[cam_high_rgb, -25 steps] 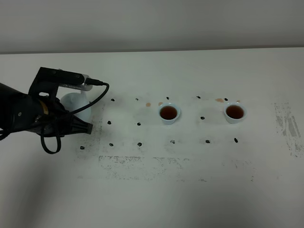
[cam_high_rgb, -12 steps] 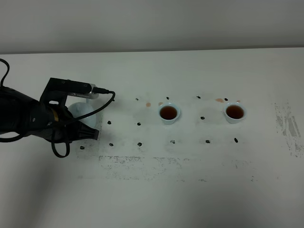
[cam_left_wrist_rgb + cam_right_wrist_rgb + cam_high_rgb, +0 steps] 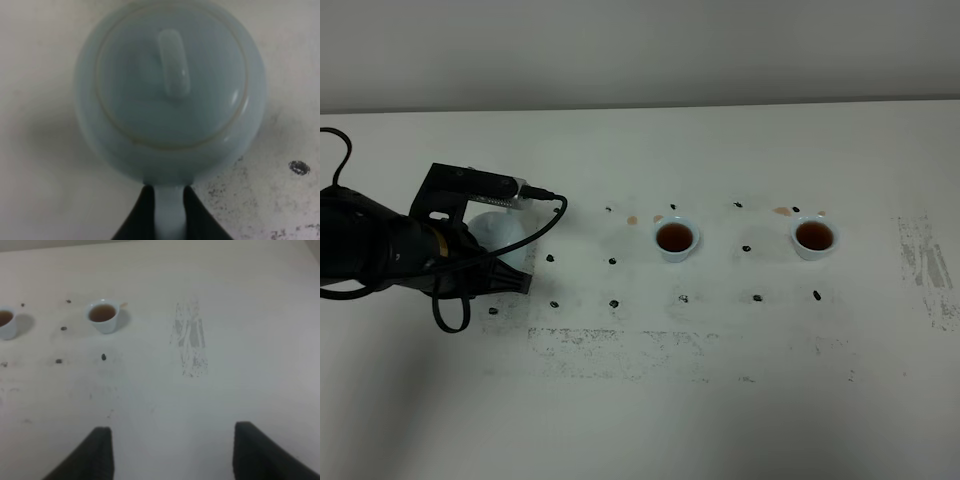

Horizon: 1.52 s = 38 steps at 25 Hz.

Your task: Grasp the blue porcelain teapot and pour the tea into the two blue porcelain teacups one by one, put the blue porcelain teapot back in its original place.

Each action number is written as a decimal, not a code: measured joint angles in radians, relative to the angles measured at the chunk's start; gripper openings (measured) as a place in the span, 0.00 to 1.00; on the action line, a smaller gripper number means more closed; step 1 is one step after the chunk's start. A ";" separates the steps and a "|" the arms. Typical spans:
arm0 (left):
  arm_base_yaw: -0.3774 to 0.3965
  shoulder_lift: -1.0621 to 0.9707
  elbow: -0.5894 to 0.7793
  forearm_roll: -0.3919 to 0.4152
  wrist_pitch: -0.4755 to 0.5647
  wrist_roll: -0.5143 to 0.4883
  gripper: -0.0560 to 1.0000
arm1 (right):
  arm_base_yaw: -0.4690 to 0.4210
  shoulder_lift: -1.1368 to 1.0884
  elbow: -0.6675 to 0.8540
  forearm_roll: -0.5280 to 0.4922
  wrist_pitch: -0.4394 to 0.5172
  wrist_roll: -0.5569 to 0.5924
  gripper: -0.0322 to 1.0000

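The pale blue porcelain teapot (image 3: pixel 170 85) fills the left wrist view from above, lid and knob on. Its handle runs between the two dark fingers of my left gripper (image 3: pixel 169 205), which is shut on it. From the high camera only part of the teapot (image 3: pixel 502 232) shows behind the left gripper (image 3: pixel 498 262), at the table's left. I cannot tell whether it rests on the table. Two blue teacups stand to the right, one mid-table (image 3: pixel 675 238) and one further right (image 3: pixel 814 237), both holding brown tea. My right gripper (image 3: pixel 172 455) is open over bare table, with the cups (image 3: pixel 103 315) (image 3: pixel 5 322) far ahead.
Dark position marks (image 3: pixel 613 302) dot the white table (image 3: pixel 640 400) around the teapot spot and the cups. Small brown spill spots (image 3: pixel 782 211) lie behind the cups. Scuffed grey patches (image 3: pixel 920 260) mark the right side. A black cable (image 3: pixel 535 215) loops off the left wrist.
The left arm has carried the teapot a little to the right and towards the table's front; most of that came early. Cups unchanged.
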 joint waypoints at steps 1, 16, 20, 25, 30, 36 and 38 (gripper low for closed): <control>0.000 0.005 0.000 0.001 -0.001 0.000 0.12 | 0.000 0.000 0.000 0.000 0.000 0.000 0.55; 0.000 0.031 0.000 0.056 -0.029 -0.016 0.12 | 0.000 0.000 0.000 0.000 0.000 0.001 0.55; 0.000 0.031 0.000 0.061 -0.029 -0.016 0.12 | 0.000 0.000 0.000 0.000 0.000 0.000 0.55; 0.000 0.031 0.000 0.062 -0.028 -0.017 0.13 | 0.000 0.000 0.000 0.000 0.000 0.000 0.55; 0.000 0.040 0.000 0.064 -0.017 -0.017 0.23 | 0.000 0.000 0.000 0.000 0.000 0.000 0.55; 0.000 0.040 0.000 0.064 -0.009 -0.021 0.39 | 0.000 0.000 0.000 0.000 0.000 0.000 0.55; 0.000 0.040 0.000 0.059 0.017 -0.029 0.42 | 0.000 0.000 0.000 0.000 0.000 0.000 0.55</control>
